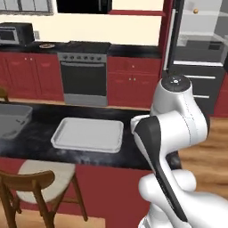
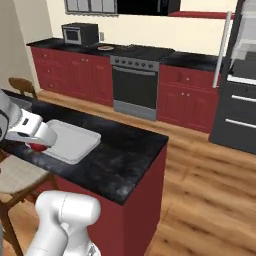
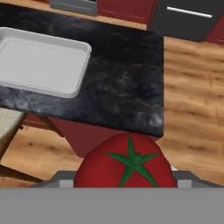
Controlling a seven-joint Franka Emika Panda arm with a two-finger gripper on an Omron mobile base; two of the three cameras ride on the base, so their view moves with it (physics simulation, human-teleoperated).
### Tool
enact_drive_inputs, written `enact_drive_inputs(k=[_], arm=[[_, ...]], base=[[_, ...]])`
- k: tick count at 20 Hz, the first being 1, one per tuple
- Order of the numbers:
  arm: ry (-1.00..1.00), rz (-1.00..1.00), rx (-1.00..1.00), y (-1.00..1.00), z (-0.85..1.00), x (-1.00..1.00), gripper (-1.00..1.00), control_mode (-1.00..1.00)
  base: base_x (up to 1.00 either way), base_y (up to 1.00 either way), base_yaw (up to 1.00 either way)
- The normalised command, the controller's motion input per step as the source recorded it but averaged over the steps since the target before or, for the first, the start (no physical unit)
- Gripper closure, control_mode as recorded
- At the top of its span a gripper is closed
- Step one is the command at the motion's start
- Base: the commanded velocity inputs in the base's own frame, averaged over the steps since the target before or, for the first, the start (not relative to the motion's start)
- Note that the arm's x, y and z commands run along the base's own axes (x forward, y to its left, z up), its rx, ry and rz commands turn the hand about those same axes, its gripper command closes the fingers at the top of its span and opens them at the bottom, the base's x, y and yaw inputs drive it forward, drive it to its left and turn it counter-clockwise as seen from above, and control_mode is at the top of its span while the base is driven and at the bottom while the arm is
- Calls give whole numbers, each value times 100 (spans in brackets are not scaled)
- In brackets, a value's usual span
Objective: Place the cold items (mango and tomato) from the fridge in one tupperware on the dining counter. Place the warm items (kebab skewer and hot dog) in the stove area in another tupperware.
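Nearest the lens in the hand view sits the tomato (image 3: 127, 164), red with its green star of a stem facing up, right at the bottom between the finger tips; the tips themselves show grey on either side of it. The gripper (image 2: 37, 145) looks to be clasping it, jaws spread wide around the fruit, and in the right base view a sliver of red shows under the white hand at the near edge of the dining counter (image 2: 125, 160). Beyond the tomato lies the black-topped counter with a pale, shallow tupperware (image 3: 41, 63) on it, and nothing can be seen inside it. A second container (image 1: 15, 120) shows in the left base view, further to the left on the same counter; its contents cannot be made out. As a judgement, the task is at an early stage: the tomato is in hand and on its way, held off the near side of the counter and not yet over the tupperware. The mango is left to bring, and so are the kebab skewer and hot dog. Across the room stand the stove (image 1: 83, 71) and the fridge (image 1: 200, 58), its door open.
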Motion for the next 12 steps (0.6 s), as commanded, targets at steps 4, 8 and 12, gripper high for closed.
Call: enact_drive_inputs(k=[4,8,12], arm=[[0,0,0,0,0,0,100,100],[0,0,0,0,0,0,100,100],[0,0,0,0,0,0,100,100]], base=[[-5,92,-61],[-9,87,-43],[43,82,-29]])
